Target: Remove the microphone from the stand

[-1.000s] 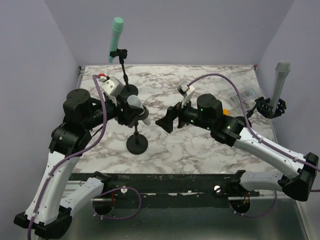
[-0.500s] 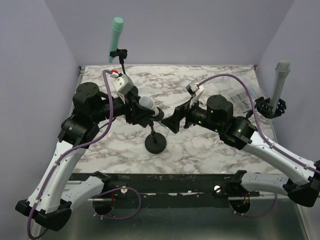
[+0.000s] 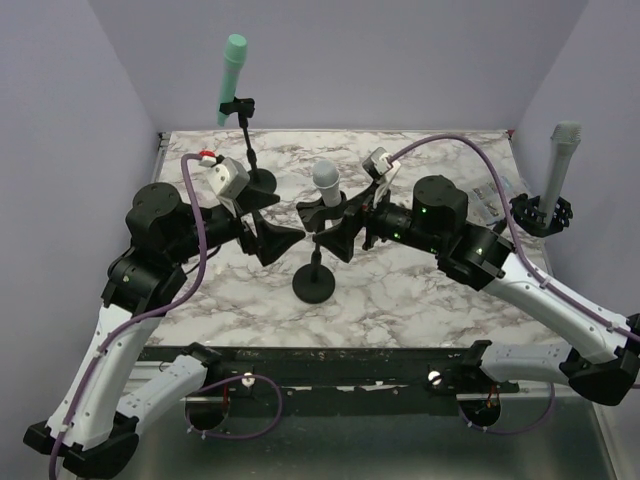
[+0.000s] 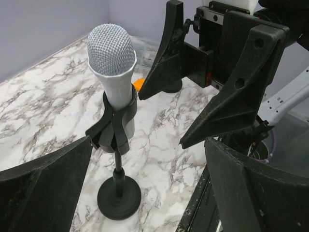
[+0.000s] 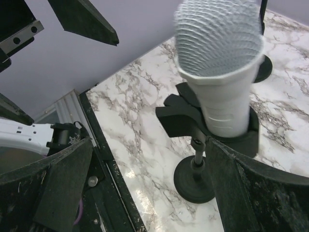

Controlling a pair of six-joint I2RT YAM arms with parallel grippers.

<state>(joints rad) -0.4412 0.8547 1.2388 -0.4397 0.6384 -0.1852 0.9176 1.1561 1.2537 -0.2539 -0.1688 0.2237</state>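
We note left gripper (image 3: 290,217) has let go of stand (image 3: 314,285), now upright at centre. Microphone (image 3: 326,178) still clipped. Right gripper (image 3: 312,225) alongside. Both spread wide, empty.

My right tool (image 5: 148,145) has its two dark fingers (image 5: 48,193) spread wide at the bottom corners. The microphone (image 5: 219,72) stands right of centre, above the tip of the right-hand one, close to the lens. Its grey mesh head is slightly blurred, and its pale body sits upright in the black clip (image 5: 181,118) of the stand (image 5: 193,181). The stand's thin rod runs down to a round black foot on the marbled desk (image 5: 140,96). The finger on the right of my view comes close under the clip; I cannot tell if they touch. Up left, against the purple wall (image 5: 145,19), I see the left tool (image 5: 75,82), its black fingers (image 5: 87,21) well apart. A second round foot (image 5: 264,67) sits behind the microphone.
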